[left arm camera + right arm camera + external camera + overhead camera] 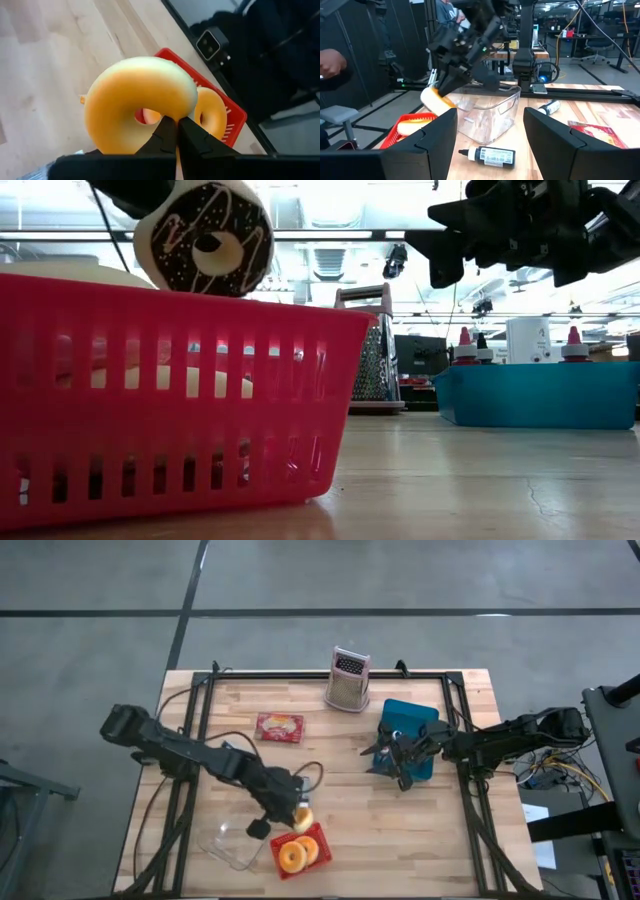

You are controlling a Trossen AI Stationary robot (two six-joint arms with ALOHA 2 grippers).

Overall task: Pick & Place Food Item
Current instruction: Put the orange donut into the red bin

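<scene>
You had the red basket on the table as your landmark, and the left end effector hung just above its far rim, pinched shut through the ring of a doughnut. Judging from that, you did well to lower until the doughnut sat inside the basket beside the two already there, then let go. The right end effector, well away from the basket, stood wide and empty. The doughnut looked golden underneath, dark-iced with white swirls on top
</scene>
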